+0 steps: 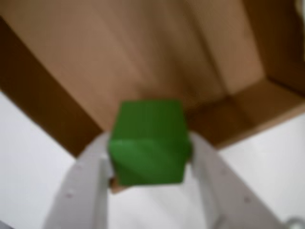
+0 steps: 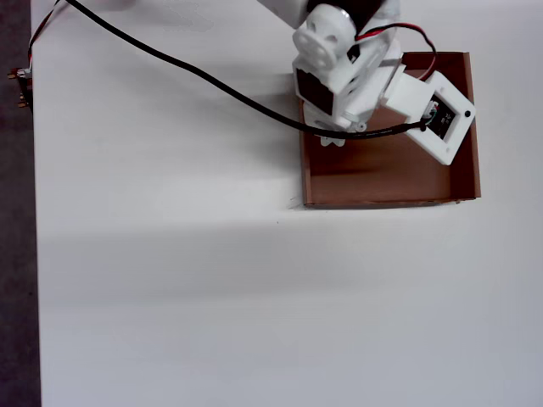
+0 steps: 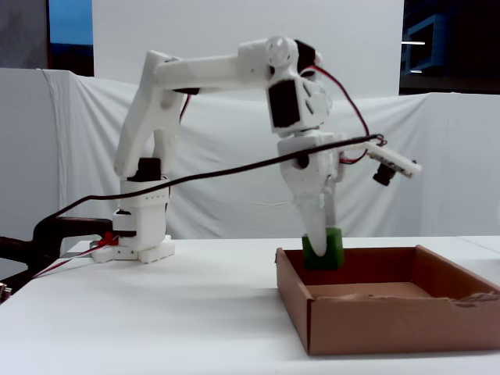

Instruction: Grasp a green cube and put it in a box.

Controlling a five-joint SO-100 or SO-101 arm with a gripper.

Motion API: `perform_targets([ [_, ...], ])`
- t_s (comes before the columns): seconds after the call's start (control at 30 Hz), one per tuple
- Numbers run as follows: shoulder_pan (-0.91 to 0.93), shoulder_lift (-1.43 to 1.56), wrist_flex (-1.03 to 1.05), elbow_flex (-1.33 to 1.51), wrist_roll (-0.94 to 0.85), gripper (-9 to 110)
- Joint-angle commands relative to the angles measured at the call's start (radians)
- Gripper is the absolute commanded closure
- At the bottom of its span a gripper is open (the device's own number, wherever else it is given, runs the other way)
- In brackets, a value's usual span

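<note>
Pincer (image 3: 319, 251) grips the green cube (image 3: 325, 250) just above the box (image 3: 375, 316); only releasing it inside remains.

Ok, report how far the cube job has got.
Done: the green cube is grasped, clamped between the fingers of the gripper in the wrist view. In hand: the fixed view shows it held over the cardboard box, near the far left wall. Left: lower or release it onto the box floor, then pull the arm clear.
</note>
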Motion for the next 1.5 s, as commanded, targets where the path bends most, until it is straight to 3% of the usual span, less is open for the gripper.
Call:
perform_targets([
  [0.0,-0.018,0.003,0.002,-0.058,0.002,88],
  [0.87,-0.078,-0.1,-0.017,-0.071,0.034,87],
  [0.97,-0.078,-0.107,-0.018,-0.077,0.034,80],
  [1.13,-0.072,-0.11,-0.006,-0.089,0.041,80],
  [1.33,-0.035,0.051,0.02,0.002,0.064,80],
  [1.47,0.021,0.333,0.015,0.178,0.198,80],
])
